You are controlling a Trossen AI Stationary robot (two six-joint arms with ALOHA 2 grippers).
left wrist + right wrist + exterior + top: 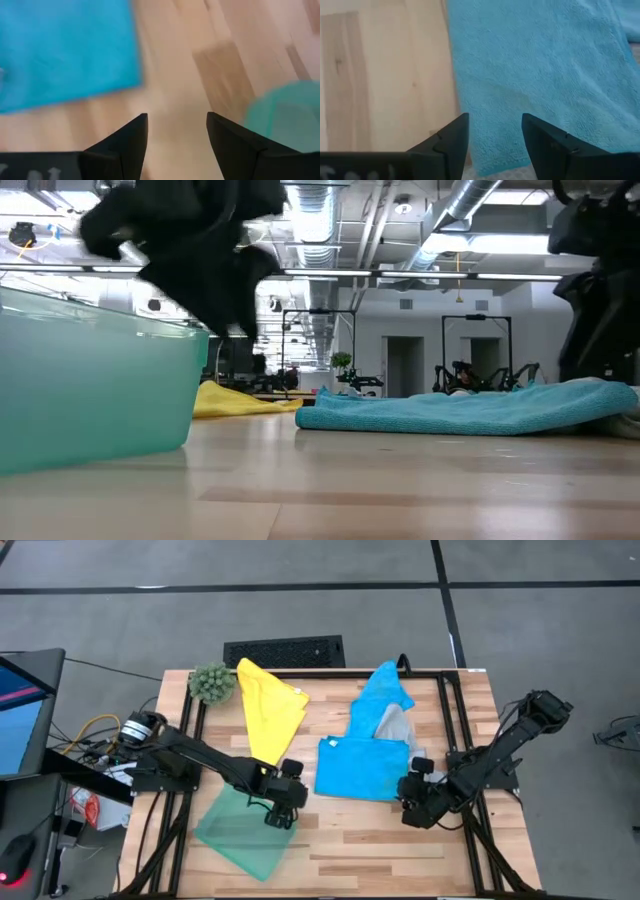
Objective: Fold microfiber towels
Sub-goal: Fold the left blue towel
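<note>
Fuzzy green plant ball [211,682], wooden table [380,840]

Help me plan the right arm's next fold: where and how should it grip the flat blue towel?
Probably the flat blue towel at its near right corner, approached from the right gripper side. That corner lies over the grey towel, which also shows at the far edge.

hidden and cut-off parts

the grey towel [394,723] shows only as a patch, the rest tucked under the blue towels [383,692]. the left tool [283,808] covers a corner of the teal tub [240,833], which the low view cuts off at its left edge [90,395]. in the left wrist view the blue towel [65,50] and bench [180,90] are blurred. the right wrist view shows only part of the flat blue towel [540,70], which runs past the picture's edges.
</note>
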